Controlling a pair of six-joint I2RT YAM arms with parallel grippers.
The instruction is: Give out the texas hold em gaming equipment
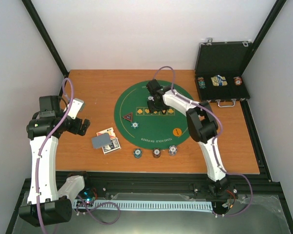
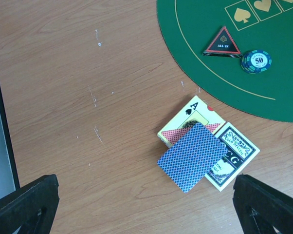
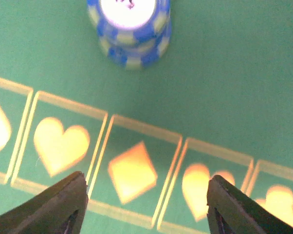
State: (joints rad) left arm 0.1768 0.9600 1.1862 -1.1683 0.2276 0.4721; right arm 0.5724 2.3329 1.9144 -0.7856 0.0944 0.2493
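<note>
From above, my left hand (image 1: pixel 82 126) hangs over the bare wood of the table (image 1: pixel 88 87), spread as wide as it goes and holding nothing. The cards (image 1: pixel 105 141) lie just past its fingertips, off the green mat (image 1: pixel 151 134). My right hand (image 1: pixel 151 103) is low over the mat's printed row of suits. To that hand's left sit the triangle marker (image 1: pixel 128 117) and a chip (image 1: pixel 135 125). The orange disc (image 1: pixel 176 131) lies behind it and to its right, and three chips (image 1: pixel 156 152) line the mat's near rim. The open black case (image 1: pixel 222 58) stands well off to the right.

Through my left wrist, both fingers (image 2: pixel 25 207) frame bare wood. Ahead of them a blue-backed card (image 2: pixel 192 156) lies face down and tilted, over a face-up ace of spades (image 2: pixel 195 112). Farther ahead, on the mat (image 2: pixel 195 39), the triangle marker (image 2: pixel 223 43) reads ALL IN, with the chip (image 2: pixel 256 61) just beside it.

Through my right wrist, the fingers (image 3: pixel 234 207) stand parted with only mat (image 3: pixel 224 73) between them; I grip nothing. A stack of blue-and-white chips (image 3: pixel 129 29) stands upright beyond the fingertips, clear of both.
</note>
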